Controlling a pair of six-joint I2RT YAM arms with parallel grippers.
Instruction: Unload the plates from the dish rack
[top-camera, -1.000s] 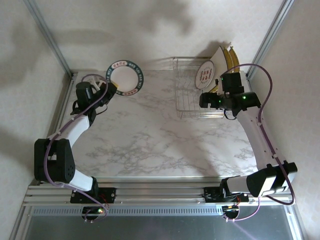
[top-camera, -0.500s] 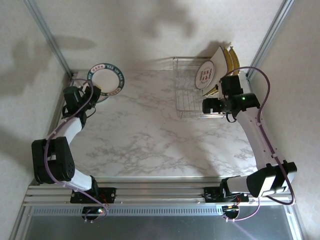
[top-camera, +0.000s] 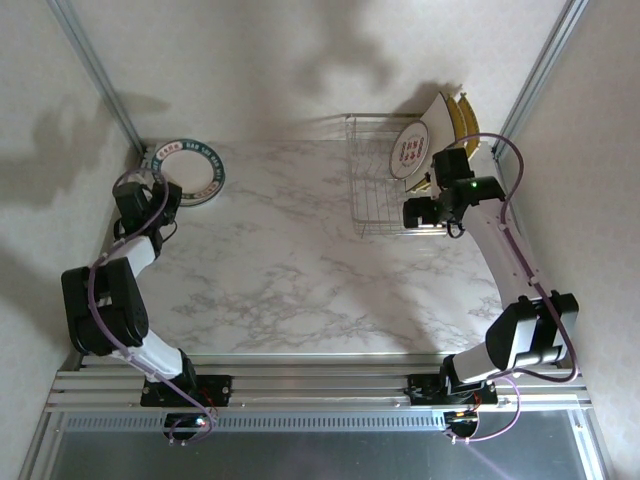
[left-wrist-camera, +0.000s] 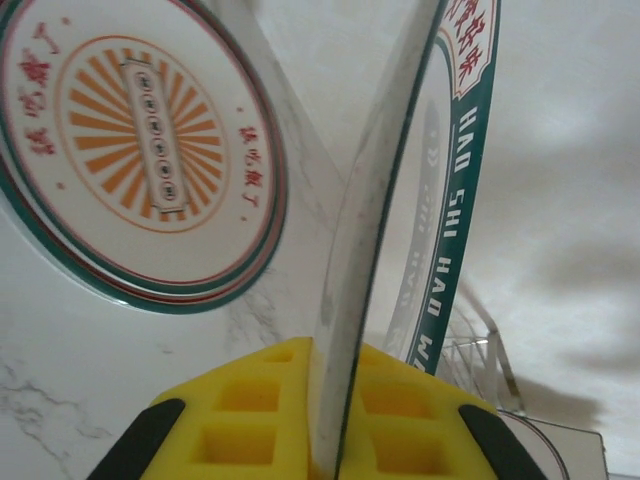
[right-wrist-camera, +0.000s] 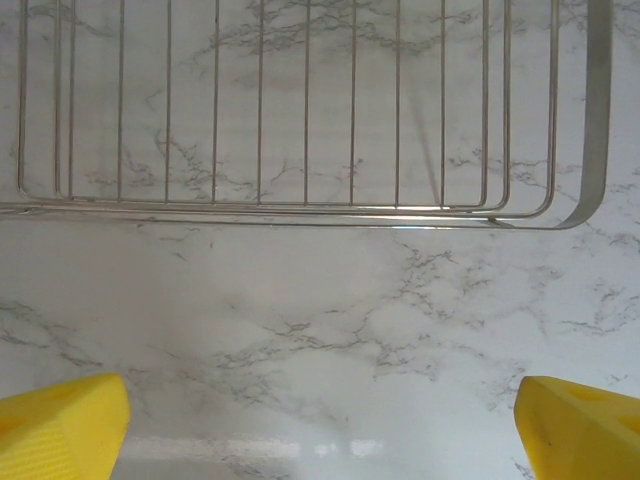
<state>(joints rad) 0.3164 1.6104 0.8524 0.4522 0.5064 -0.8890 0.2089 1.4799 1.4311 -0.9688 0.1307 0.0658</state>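
- The left gripper (left-wrist-camera: 335, 400) has its yellow pads (left-wrist-camera: 250, 400) clenched on the rim of a round green-rimmed plate (left-wrist-camera: 440, 200), held nearly flat, face up.
- Close by, at ten o'clock in the wrist view, is a sunburst plate (left-wrist-camera: 140, 150). I cannot tell whether it lies flat or leans.
- Seen from above, this is the ten o'clock corner of the table (top-camera: 300, 270).
- The right gripper (right-wrist-camera: 320, 420) has its fingers (right-wrist-camera: 60, 415) spread wide, grasping nothing, over bare marble with the near wire of the dish rack (right-wrist-camera: 300, 208) at twelve o'clock.
- The rack sits at one o'clock on the table and holds a round red-marked plate (top-camera: 411, 148). Square plates (top-camera: 450, 115) lean at its far end.
- Step in hand, as I judge it: setting the carried plate down.
- Next, the left lowers and releases. The right must reach the round plate's rim and lift straight up, clear of the dividers.
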